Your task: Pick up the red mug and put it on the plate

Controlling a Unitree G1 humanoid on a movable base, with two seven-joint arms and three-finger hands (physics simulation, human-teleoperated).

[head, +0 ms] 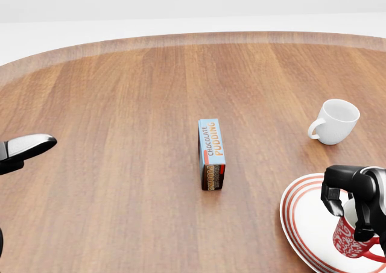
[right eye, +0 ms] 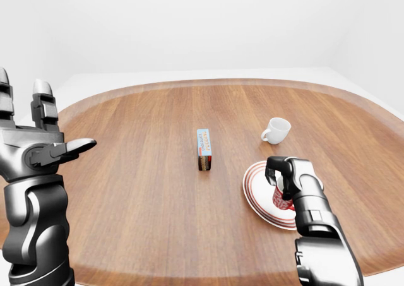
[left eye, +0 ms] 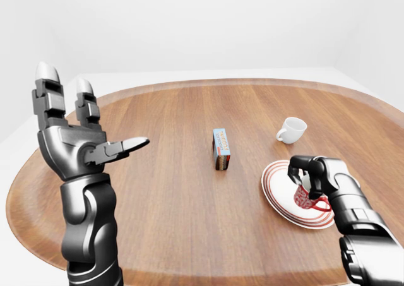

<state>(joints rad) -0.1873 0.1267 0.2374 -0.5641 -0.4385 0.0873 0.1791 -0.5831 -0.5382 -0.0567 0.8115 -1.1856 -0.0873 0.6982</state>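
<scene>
Red mug [head: 351, 237] on the plate's [head: 301, 219] right side — right hand [head: 353, 200] gripping it, left hand [left eye: 79, 144] open

The left hand [left eye: 76, 141] is dark grey metal with three chunky, jointed fingers that end in shiny silver tips [left eye: 45, 71]. Its arm is a smooth, round, dark grey tube. The right hand [left eye: 312, 175] is glossy black, on a grey ribbed arm.

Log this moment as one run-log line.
phase: placing | right hand: shut on red mug over plate | left hand: open, raised, empty | contact with plate: cannot tell
</scene>
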